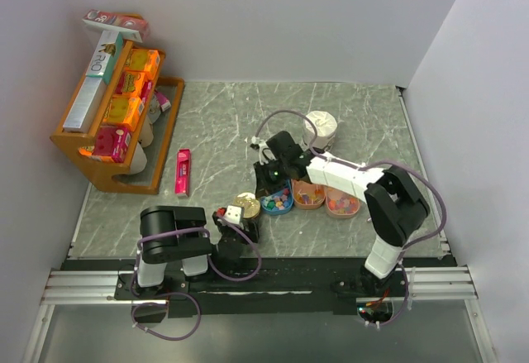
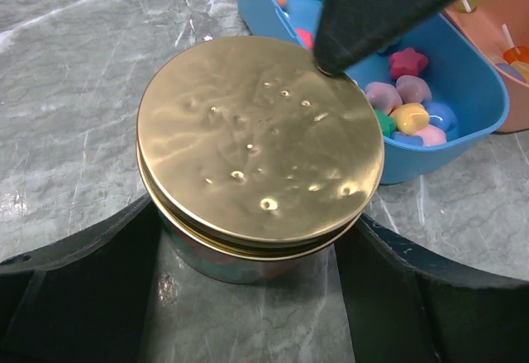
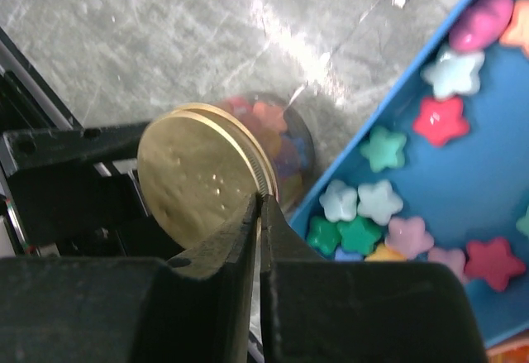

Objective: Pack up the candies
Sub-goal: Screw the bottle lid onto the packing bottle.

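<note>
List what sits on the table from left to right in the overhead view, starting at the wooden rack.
In order: wooden rack → pink packet → gold-lidded jar → blue tray → orange tray → second orange tray.

The whole table (image 1: pixel 331 115) is taken in from above and behind the arm bases by the top camera, from far off and angled downward. The gold lid (image 2: pixel 260 140) on the jar (image 2: pixel 223 268) is looked down on at close range from the left wrist. From the right wrist it is seen at a slant, from farther off. The lid and the blue tray (image 2: pixel 450 152) of candies (image 2: pixel 411 117) are shared by all three views.
</note>
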